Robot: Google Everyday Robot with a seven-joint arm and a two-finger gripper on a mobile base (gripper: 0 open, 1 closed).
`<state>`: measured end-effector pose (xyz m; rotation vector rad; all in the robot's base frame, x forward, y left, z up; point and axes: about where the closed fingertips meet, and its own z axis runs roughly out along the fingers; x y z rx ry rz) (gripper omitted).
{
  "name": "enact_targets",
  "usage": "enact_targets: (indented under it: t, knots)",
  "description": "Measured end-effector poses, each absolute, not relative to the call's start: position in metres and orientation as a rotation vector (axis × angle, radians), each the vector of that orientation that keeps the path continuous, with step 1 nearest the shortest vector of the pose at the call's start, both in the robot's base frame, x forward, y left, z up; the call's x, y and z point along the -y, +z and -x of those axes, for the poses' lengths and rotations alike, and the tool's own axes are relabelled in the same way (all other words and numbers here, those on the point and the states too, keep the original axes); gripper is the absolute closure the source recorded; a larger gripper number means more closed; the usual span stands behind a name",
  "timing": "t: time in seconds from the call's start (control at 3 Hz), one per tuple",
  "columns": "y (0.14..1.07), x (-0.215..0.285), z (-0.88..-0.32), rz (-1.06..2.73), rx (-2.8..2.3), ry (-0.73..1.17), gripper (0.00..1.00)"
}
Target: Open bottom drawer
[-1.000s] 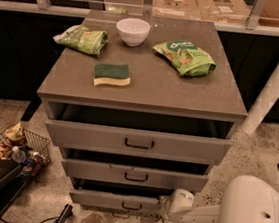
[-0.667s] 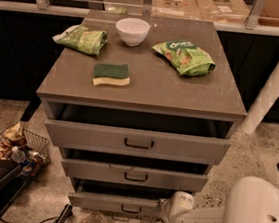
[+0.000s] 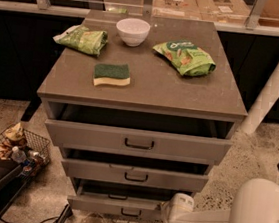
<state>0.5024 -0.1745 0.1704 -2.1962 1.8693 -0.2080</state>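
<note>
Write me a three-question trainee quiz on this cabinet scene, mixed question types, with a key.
1. True or false: the sponge lies on the cabinet top, nearer the drawer fronts than the white bowl.
2. The gripper sits low at the right end of which drawer? A) top drawer B) middle drawer C) bottom drawer
3. Fill in: ___ green bags lie on the cabinet top.
Key: 1 true; 2 C; 3 two.

Office kitchen area: counter [image 3: 155, 87], bowl [image 3: 132, 31], sponge [image 3: 112, 74].
</note>
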Motion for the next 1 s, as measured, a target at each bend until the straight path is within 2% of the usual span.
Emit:
enact_targets:
  t: [0.67,1.0]
  knots:
    - [0.171,0.174,-0.502,2.203,-1.874,-0.196,1.0]
    - [0.166,0.175,-0.479,2.21,-1.919,-0.149,1.0]
